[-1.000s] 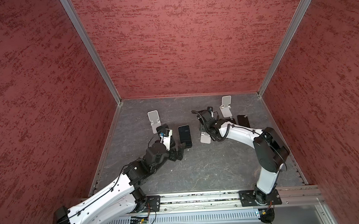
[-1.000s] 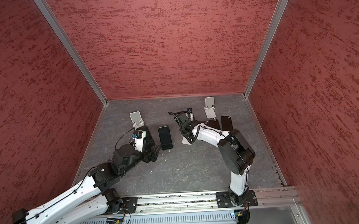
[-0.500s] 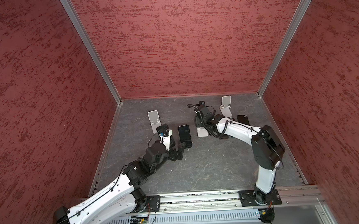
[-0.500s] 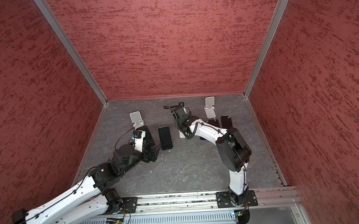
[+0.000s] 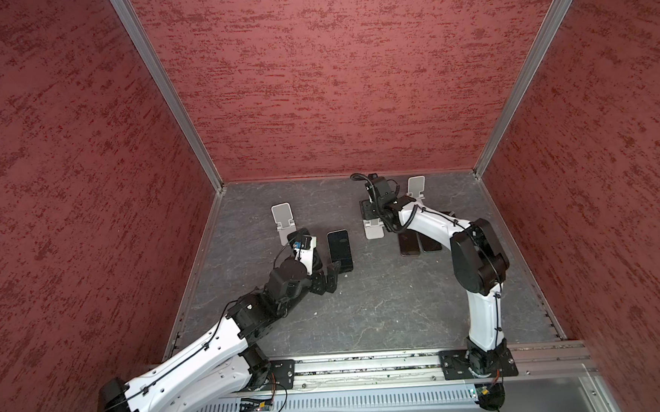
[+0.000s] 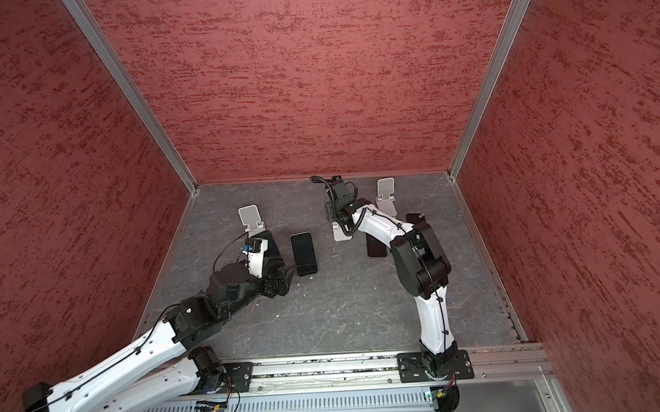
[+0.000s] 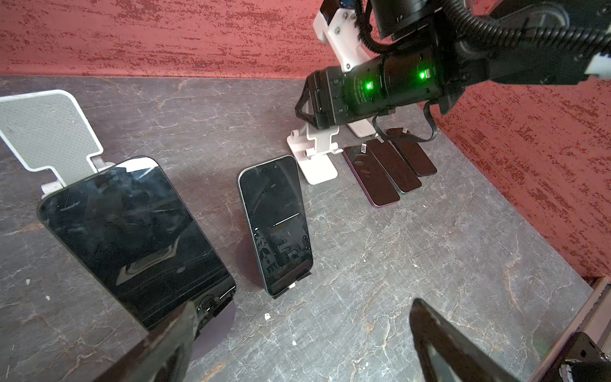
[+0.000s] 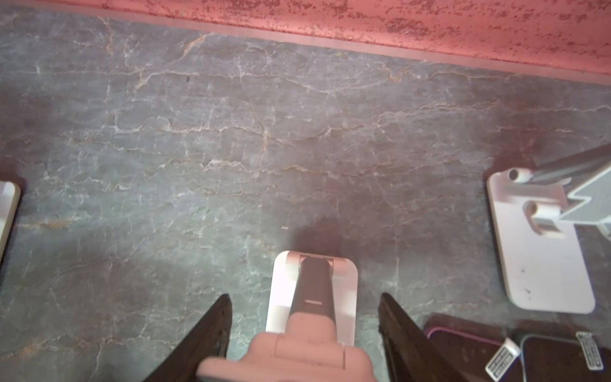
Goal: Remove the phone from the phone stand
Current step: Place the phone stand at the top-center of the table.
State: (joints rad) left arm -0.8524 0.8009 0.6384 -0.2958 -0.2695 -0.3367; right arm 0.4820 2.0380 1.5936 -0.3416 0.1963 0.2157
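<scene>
So the left gripper (image 7: 302,307) is hanging wide open with nothing in it. The phone (image 7: 276,225) I'd go for is propped on its stand (image 7: 291,285) straight ahead of the gap between the jaws, with its screen toward them and its bottom edge closest. The stand is mostly hidden behind the phone, and only the little lip under it shows. Heads up: a second phone (image 7: 132,238) leans right by one fingertip (image 7: 180,330). I can't tell if they touch.

The right gripper (image 8: 304,297) is partly closed with an empty white stand (image 8: 279,307) right between its jaws, and it looks like it's pinching the upright plate. Just off to one side of those jaws there are three more phones (image 7: 383,172) lying flat, so I reckon those are done.

My take on doing this bit right:
- Centre the gap on the one phone first so the near finger clears its neighbour.
- Grab it by the long side edges, not the glass, which probably slips.
- Squeeze gently, then lift up along the lean until the bottom edge clears the lip, and only then pull back.
- If you yank it sideways, the stand likely tips or drags along.
</scene>
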